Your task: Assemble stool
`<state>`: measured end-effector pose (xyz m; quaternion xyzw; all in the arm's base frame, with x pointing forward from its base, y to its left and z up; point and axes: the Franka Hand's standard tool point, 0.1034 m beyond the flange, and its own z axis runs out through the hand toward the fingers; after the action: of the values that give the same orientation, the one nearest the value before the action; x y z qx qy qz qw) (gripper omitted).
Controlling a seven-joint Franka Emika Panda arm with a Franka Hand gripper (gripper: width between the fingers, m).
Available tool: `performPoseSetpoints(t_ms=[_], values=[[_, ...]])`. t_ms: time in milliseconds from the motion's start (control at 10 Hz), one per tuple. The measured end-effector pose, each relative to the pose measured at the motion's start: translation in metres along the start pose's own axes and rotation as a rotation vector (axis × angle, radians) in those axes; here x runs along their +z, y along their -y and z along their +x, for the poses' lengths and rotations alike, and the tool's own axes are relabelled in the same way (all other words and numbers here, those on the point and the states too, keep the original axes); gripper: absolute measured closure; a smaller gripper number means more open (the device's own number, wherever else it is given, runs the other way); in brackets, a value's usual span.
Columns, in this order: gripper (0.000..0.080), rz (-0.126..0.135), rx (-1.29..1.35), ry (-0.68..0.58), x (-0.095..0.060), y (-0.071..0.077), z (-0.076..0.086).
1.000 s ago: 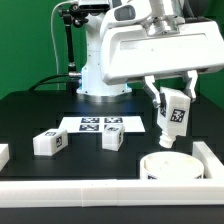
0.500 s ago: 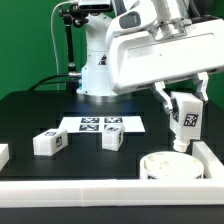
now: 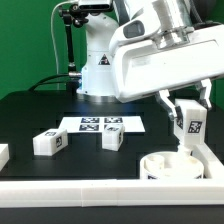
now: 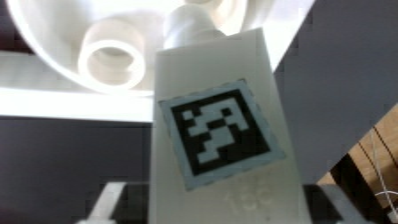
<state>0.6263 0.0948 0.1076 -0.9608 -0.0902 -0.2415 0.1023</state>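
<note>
Holding a white leg (image 3: 191, 127) in the tool (image 3: 186, 108), closed on the leg's two sides with one finger on each. Hangs above the worktop (image 3: 30, 115) at the exterior view's right, tilted slightly off upright, black-and-white tag facing the camera. Sits directly over the round white seat (image 3: 170, 165), lower end just above the seat's top; cannot tell whether touching. Seat resting on the worktop in the corner close to the white rail (image 3: 90, 190) along the front edge. In the wrist view, same leg (image 4: 210, 120) filling the middle with its tag, the seat (image 4: 98, 60) beyond its far end, showing a round raised ring. Two more legs lying on the worktop well apart from the seat: one (image 3: 48, 142) toward the exterior view's left, another (image 3: 113, 138) nearer the middle, just in front of the marker board (image 3: 100, 124). Small white piece (image 3: 3, 154) at the exterior view's left edge, cut off, kind unclear. White robot base (image 3: 100, 70) standing behind the marker board
</note>
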Motion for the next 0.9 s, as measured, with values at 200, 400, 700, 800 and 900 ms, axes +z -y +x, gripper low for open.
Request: performPoseSetpoints(t_ms=[200,400,700,800,900], values=[[0.0471,0.002,0.001,0.003,0.0019,0.0006,-0.0013],[0.0471,0.003,0.0,0.004,0.0026,0.0015,-0.0017],[0.0471,0.009,-0.005,0.006,0.004,0.0054,0.0015],[0.0471,0.009,-0.004,0.006,0.0046,0.0054,0.0012],[0.0471,0.01,-0.005,0.007,0.0055,0.0062,0.0004]])
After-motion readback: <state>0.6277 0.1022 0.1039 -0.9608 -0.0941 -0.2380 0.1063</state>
